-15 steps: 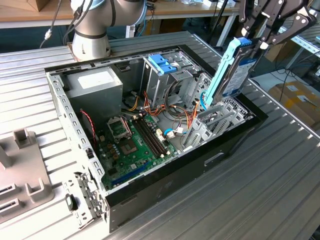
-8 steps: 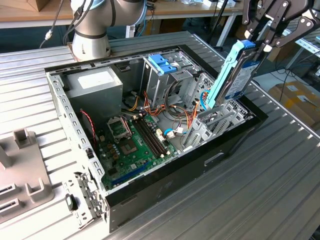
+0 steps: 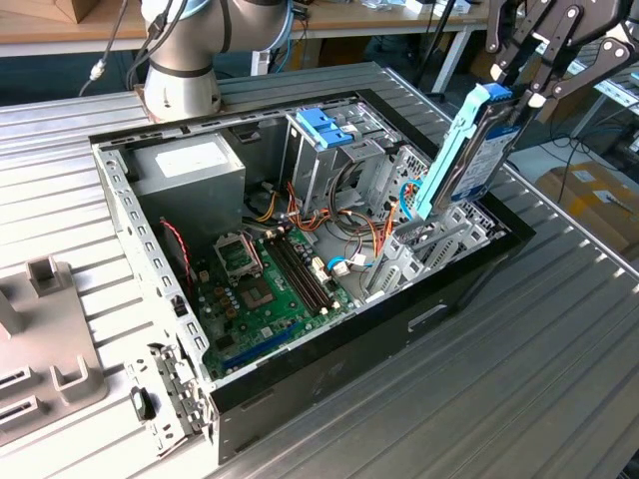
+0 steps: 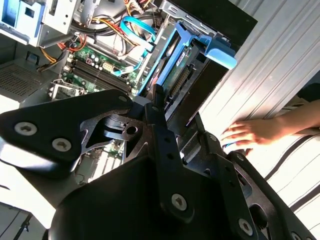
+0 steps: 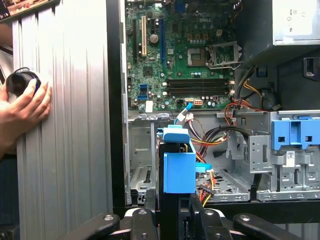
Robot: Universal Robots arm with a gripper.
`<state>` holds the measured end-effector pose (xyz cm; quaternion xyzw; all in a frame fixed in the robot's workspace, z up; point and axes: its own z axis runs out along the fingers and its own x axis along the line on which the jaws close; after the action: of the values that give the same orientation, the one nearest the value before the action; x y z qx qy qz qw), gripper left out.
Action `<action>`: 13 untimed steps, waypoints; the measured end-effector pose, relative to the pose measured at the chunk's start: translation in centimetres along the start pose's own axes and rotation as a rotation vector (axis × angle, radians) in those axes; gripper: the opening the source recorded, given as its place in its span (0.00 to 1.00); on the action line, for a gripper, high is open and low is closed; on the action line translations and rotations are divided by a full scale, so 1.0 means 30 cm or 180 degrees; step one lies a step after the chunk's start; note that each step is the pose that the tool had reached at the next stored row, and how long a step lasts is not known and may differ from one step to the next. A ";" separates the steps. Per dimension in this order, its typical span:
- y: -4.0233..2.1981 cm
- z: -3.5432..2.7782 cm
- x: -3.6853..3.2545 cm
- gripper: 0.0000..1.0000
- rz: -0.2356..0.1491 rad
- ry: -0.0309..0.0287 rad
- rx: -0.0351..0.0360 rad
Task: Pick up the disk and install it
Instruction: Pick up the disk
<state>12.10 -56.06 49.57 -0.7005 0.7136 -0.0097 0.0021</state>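
Jaws clamped on the disk [image 3: 469, 155], pinching its upper end, and you have it hanging tilted over the open computer case [image 3: 329, 344] at the exterior view's right. Its lower end dips inside the case wall, just beside the grey drive bay [image 3: 424, 244]. That is well apart from the tall cage with the blue top [image 3: 321, 135] and from the green motherboard [image 3: 262, 289] farther to the exterior view's left.

In the first wrist view the light-blue frame [image 5: 179, 172] stands right ahead of the jaws, with the case interior beyond it.

On handling, I'd call this a stiff, dense slab, heavy for its bulk. The metal faces look smooth and probably slippery, while the plastic frame likely gives a little.

Treat it as fragile, because a knock against the bay's metal edges could hurt it. The end grip you have looks sensible to me, though it bears on the broad flat faces.

Mind the company too: a person's hand [image 4: 250, 134] rests on the ribbed worktop [image 3: 519, 399] just beside the case.
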 end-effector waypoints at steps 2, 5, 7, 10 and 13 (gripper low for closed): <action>0.000 0.007 0.000 0.35 0.0000 0.0004 0.0000; 0.002 0.021 0.001 0.35 0.0000 0.0011 0.0000; 0.008 0.030 0.001 0.35 0.0000 0.0012 0.0001; 0.016 0.048 0.001 0.35 -0.0001 0.0014 0.0001; 0.016 0.048 0.001 0.35 0.0000 0.0014 0.0001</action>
<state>11.64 -56.10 48.11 -0.7005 0.7136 -0.0114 0.0006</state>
